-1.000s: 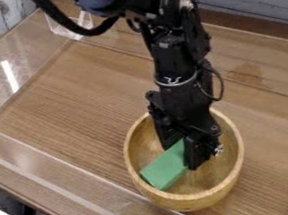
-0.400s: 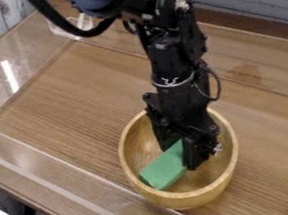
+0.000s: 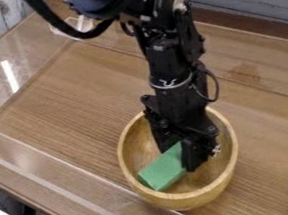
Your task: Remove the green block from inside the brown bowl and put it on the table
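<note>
1. You have the light-brown wooden bowl [image 3: 223, 186] on the wood-grain tabletop [image 3: 71, 99], now slightly farther left in view than in the first frame.
2. Your green block [image 3: 160, 172] is still inside the bowl; it too has shifted slightly left since that frame.
3. Your black gripper [image 3: 190, 153] remains down in the bowl at the block's upper end; you cannot tell whether its fingers are spread or pinching the block.
4. Your black arm [image 3: 168, 61], above the gripper, has also moved slightly left.

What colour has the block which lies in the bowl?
Green, plain, seen in the camera view.
</note>
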{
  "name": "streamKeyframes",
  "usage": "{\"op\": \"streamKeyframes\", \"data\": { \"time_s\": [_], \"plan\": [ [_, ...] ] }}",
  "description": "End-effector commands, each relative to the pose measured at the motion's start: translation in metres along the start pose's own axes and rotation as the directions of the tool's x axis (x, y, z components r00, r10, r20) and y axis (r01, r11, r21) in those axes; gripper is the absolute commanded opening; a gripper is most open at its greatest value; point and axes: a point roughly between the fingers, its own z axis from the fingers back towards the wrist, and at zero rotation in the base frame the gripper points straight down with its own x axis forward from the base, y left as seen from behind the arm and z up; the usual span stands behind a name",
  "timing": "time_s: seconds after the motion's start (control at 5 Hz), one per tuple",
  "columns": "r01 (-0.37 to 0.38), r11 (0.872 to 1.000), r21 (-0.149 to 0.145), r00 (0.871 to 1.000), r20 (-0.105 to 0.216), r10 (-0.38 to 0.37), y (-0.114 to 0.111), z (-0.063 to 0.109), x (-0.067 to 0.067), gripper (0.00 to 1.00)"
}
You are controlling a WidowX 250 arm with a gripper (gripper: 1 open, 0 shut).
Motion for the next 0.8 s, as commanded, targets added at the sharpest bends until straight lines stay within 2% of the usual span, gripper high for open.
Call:
{"op": "streamKeyframes", "data": {
  "time_s": [0.0, 0.6],
  "plan": [
    [-0.016, 1.000, -0.003, 1.000, 0.025, 0.016, -0.0012, 0.0097, -0.0007, 0.00],
    [-0.036, 0.999, -0.009, 0.999, 0.023, 0.036, -0.0011, 0.0044, -0.0014, 0.00]
  ]
}}
